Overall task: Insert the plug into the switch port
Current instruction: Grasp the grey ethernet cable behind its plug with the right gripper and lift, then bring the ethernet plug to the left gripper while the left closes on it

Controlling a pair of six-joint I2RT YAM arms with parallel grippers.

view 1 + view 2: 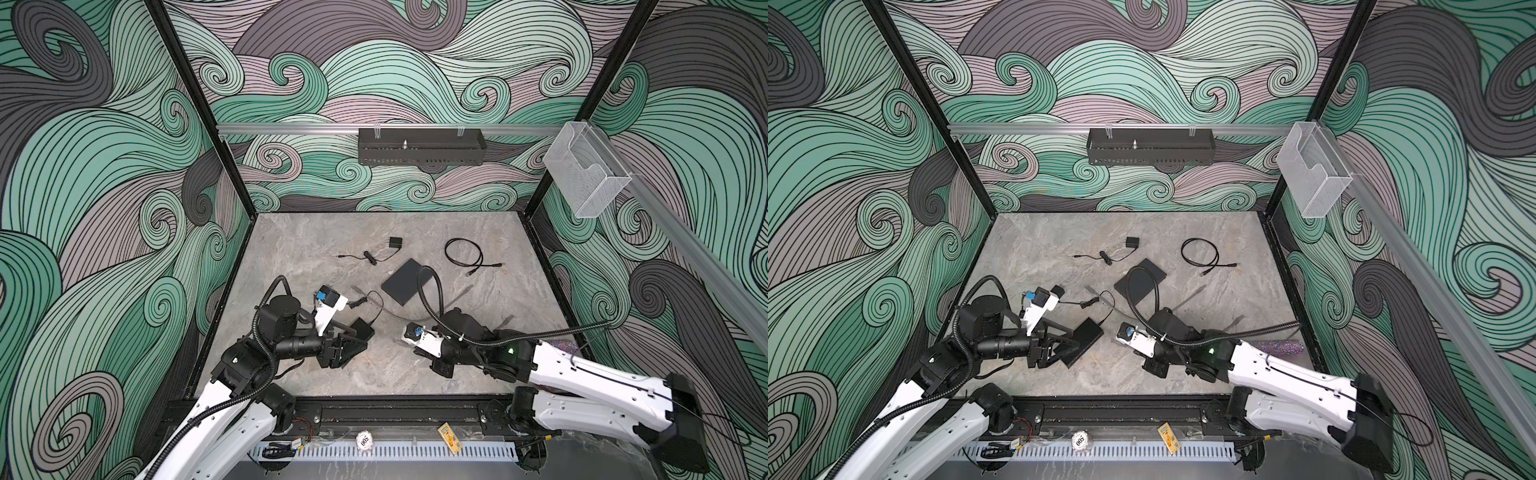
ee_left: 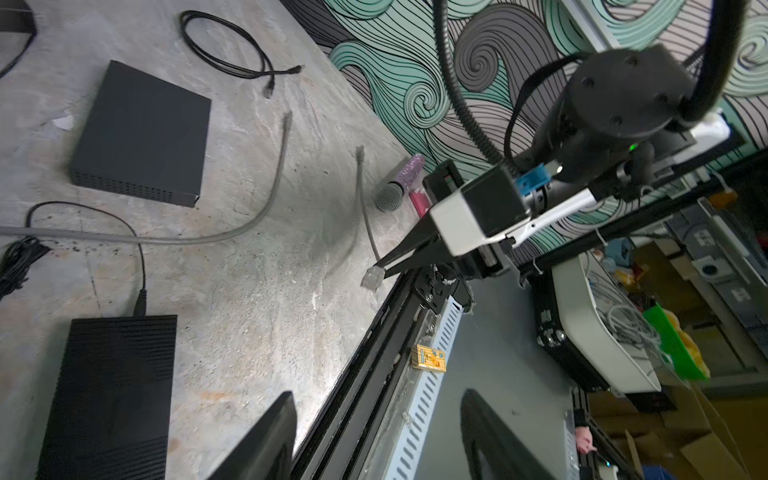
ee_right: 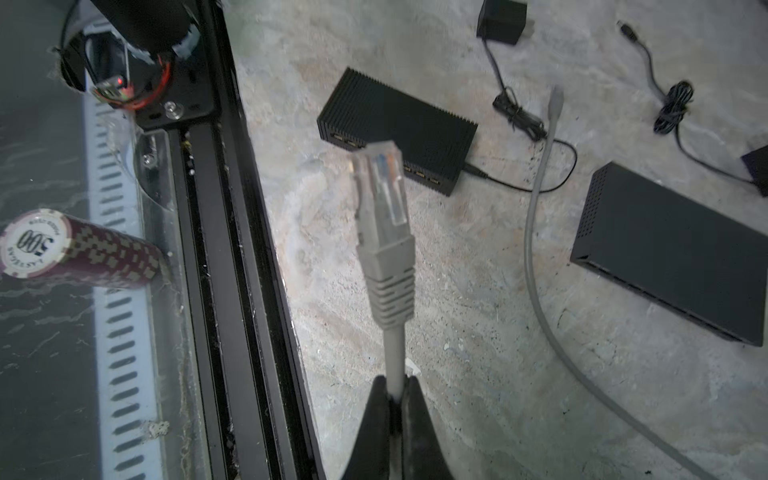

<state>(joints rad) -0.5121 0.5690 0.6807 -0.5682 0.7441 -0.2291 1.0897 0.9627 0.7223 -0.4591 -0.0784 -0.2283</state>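
Plug gripped, not yet in the port.
Top view: left hand (image 1: pixel 349 347) gapes, empty, beside switch (image 1: pixel 363 330). Left wrist: right hand (image 2: pixel 380 266) clenched on grey cable (image 2: pixel 365 208), plug (image 2: pixel 369 277) just past its tips. Right wrist: ports (image 3: pixel 419 173) ahead, apart; insertion remains.

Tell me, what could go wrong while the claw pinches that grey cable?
1. The right gripper pinches the cable behind the plug, not the plug itself, so the plug may wobble and miss a port.
2. Nothing holds the switch: the left gripper is open beside it, so a push from the plug may slide it away.
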